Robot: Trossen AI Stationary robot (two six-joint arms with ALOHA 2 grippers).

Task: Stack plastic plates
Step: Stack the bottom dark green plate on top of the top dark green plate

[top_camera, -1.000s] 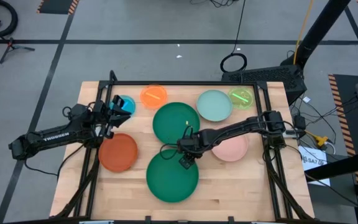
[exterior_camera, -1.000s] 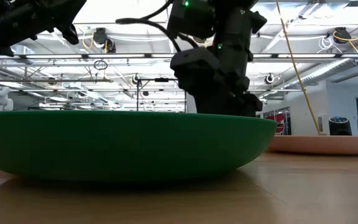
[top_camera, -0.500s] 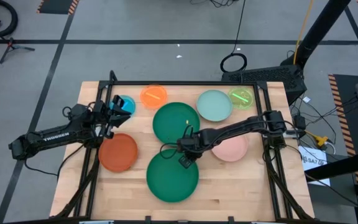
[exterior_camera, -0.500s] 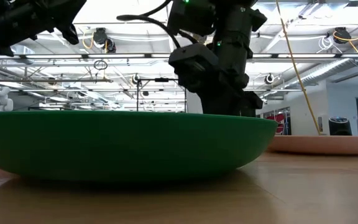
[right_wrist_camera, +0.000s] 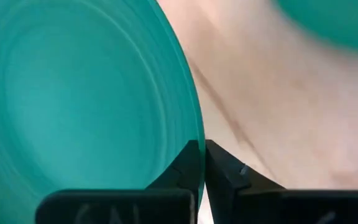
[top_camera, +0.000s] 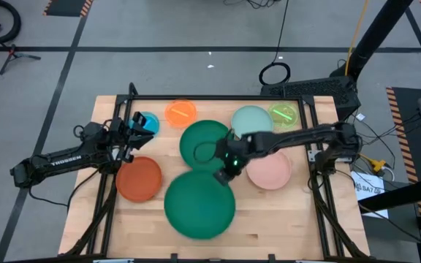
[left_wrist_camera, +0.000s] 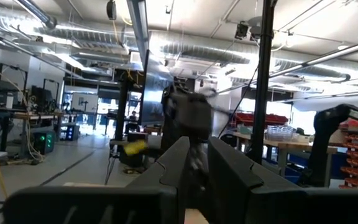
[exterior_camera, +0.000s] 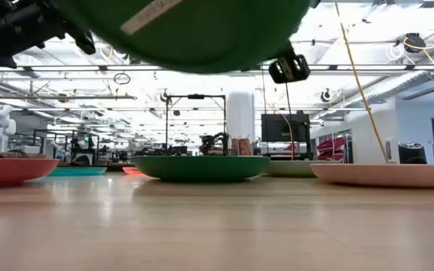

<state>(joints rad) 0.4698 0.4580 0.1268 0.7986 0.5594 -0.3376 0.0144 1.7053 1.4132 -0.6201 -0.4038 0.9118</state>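
My right gripper [top_camera: 227, 169] is shut on a large dark green plate [top_camera: 199, 204], which hangs above the table's near middle. In the low view its underside [exterior_camera: 187, 30] fills the top. The second dark green plate [top_camera: 207, 144] rests on its base just beyond. An orange-red plate [top_camera: 139, 179], a pink one [top_camera: 270, 169], a pale mint one [top_camera: 251, 120], a lime one [top_camera: 285, 115], an orange one [top_camera: 180, 112] and a blue one [top_camera: 147, 122] lie around it. My left gripper [top_camera: 132, 131] hovers at the far left, its fingers [left_wrist_camera: 232, 174] a narrow gap apart, holding nothing. My right gripper pinches the lifted green plate's rim [right_wrist_camera: 199, 144] between its two fingers, at the plate's far right edge. The fingers slant down from the table's right side. The plate is clear of the table and tilted, spreading toward the near edge.
The table's black frame rails [top_camera: 218, 97] run along the far edge and both sides. Bare wood [top_camera: 283, 219] shows at the near right and in front of the orange-red plate.
My right gripper has taken hold of the near green plate's rim, then risen almost straight up. The plate, which lay flat on the table, now hangs clear of it and tilted. In the low view it has gone from filling the foreground to the top.
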